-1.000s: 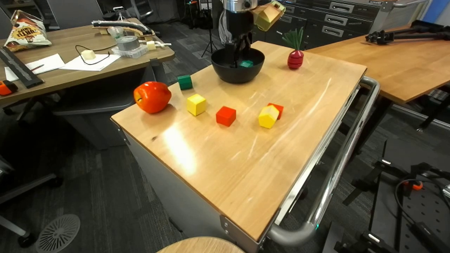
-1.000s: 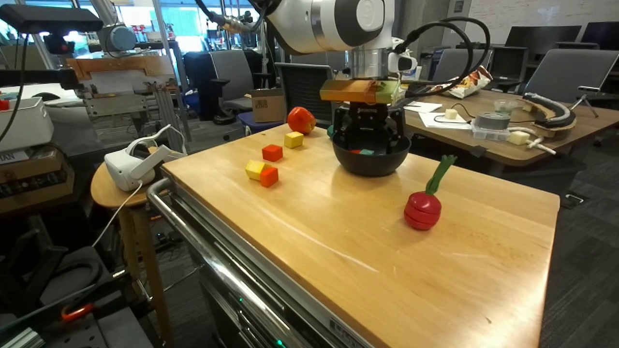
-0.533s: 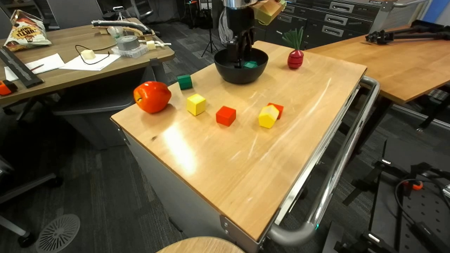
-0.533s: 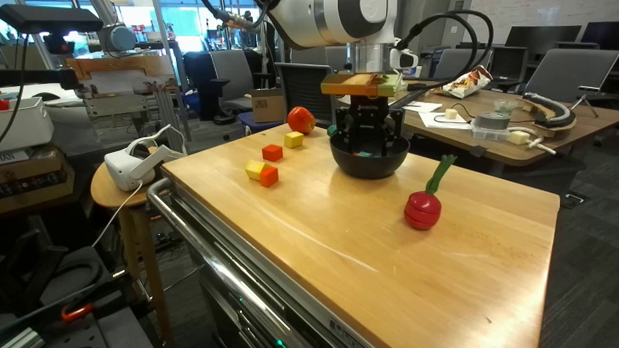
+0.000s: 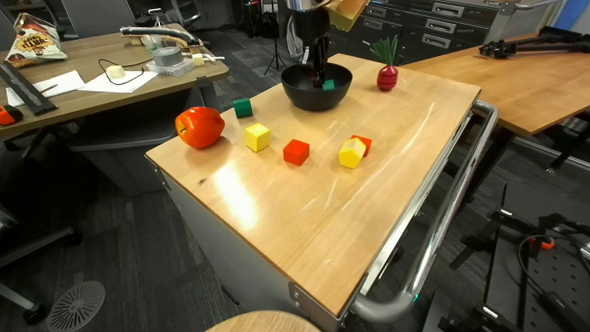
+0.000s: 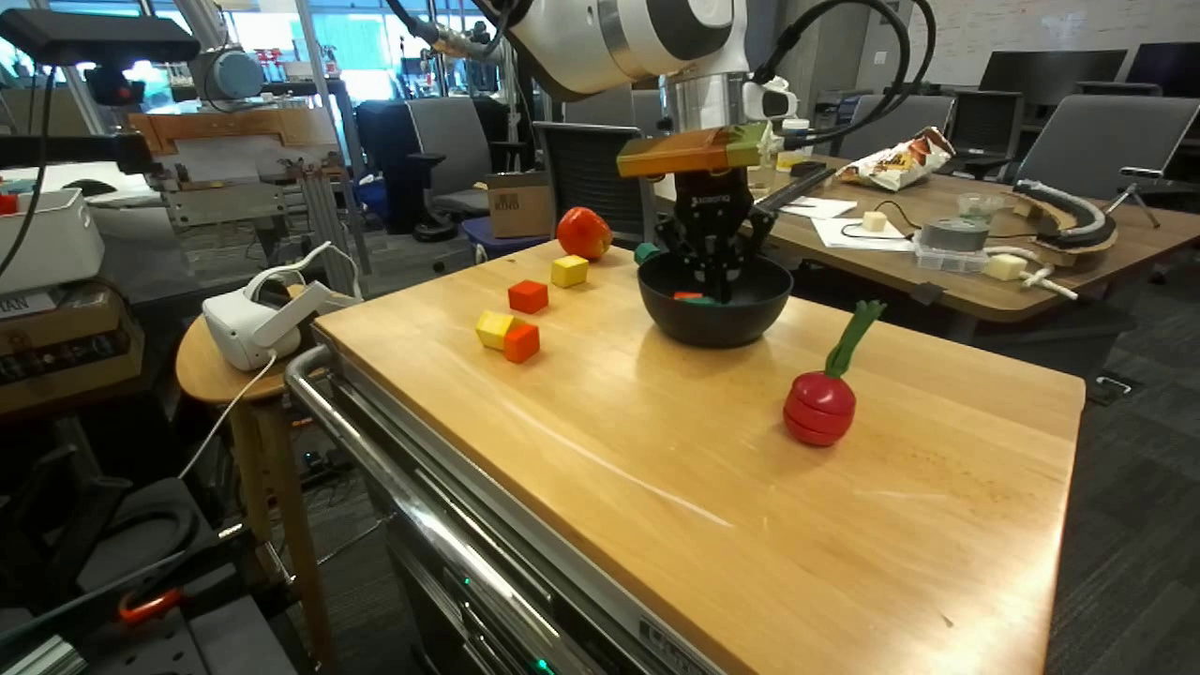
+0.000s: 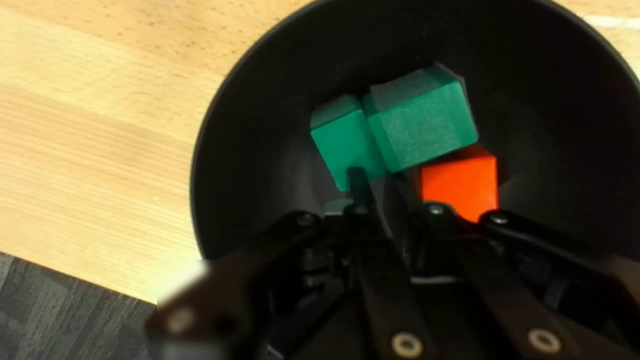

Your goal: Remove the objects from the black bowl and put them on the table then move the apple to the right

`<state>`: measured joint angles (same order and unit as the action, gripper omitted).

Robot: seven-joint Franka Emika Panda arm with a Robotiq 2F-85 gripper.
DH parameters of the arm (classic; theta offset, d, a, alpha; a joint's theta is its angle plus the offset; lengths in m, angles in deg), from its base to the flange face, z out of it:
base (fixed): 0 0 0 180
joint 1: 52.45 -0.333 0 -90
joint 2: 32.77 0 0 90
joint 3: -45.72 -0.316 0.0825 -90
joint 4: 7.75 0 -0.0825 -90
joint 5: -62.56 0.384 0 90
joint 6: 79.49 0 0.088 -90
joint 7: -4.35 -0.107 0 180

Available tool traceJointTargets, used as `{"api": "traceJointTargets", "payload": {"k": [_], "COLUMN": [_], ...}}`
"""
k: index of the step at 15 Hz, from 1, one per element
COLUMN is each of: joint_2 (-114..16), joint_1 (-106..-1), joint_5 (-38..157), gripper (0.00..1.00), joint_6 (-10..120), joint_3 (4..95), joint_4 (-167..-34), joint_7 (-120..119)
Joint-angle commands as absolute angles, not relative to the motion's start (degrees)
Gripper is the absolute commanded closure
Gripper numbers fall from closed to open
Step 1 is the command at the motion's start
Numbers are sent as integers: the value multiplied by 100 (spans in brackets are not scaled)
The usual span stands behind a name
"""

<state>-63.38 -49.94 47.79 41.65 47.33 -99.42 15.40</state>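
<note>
Currently the Robotiq gripper (image 7: 377,184) reaches inside the black bowl (image 6: 717,328), fingers (image 7: 360,187) clenched near two green blocks (image 7: 425,129). The apple (image 5: 199,127) sits to the bowl's left.

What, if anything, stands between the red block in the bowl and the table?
The black bowl: its wall surrounds the red block, which would probably need lifting clear to reach the table.
</note>
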Motion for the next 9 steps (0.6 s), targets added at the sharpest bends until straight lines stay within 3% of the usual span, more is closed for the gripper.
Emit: {"api": "traceJointTargets", "payload": {"k": [1, 3, 4, 9], "joint_2": [-6420, -6365, -6345, -6290], "joint_1": [-5149, -5164, -5181, -5295], "joint_5": [4607, 4594, 4575, 4284], "gripper": [100, 100, 80, 44], "joint_6": [4034, 4050, 4036, 4231], "joint_3": [4835, 4837, 4848, 4962], "joint_4": [-9844, -9870, -9880, -9976], "joint_7": [1345, 1304, 1266, 786]}}
